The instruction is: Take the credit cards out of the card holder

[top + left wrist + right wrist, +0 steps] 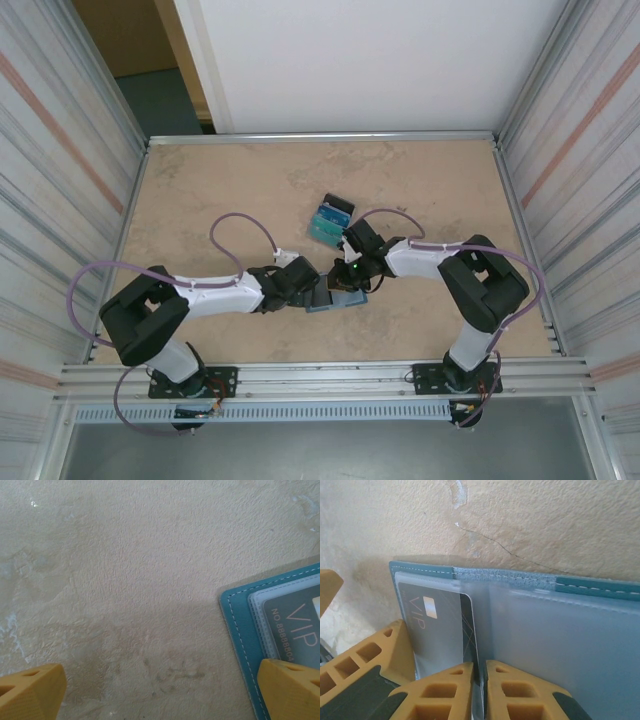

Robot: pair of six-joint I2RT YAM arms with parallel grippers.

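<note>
The card holder (350, 298) lies open on the table between both arms, teal rim up (600, 587), clear pockets showing. A dark grey credit card (437, 625) marked VIP sticks partway out of its left pocket toward the fold. My right gripper (480, 669) is slightly open around that card's inner edge. My left gripper (160, 682) stands wide open, one fingertip (292, 690) pressing on the holder's corner (240, 625), the other on bare table. In the top view the right gripper (351, 282) and left gripper (318, 292) meet over the holder.
Farther back, teal-green and blue cards (324, 228) lie in a small heap with a black-ended piece (338, 206) at their far side. Metal rails and ribbed walls close in the tan table (220, 190) on all sides.
</note>
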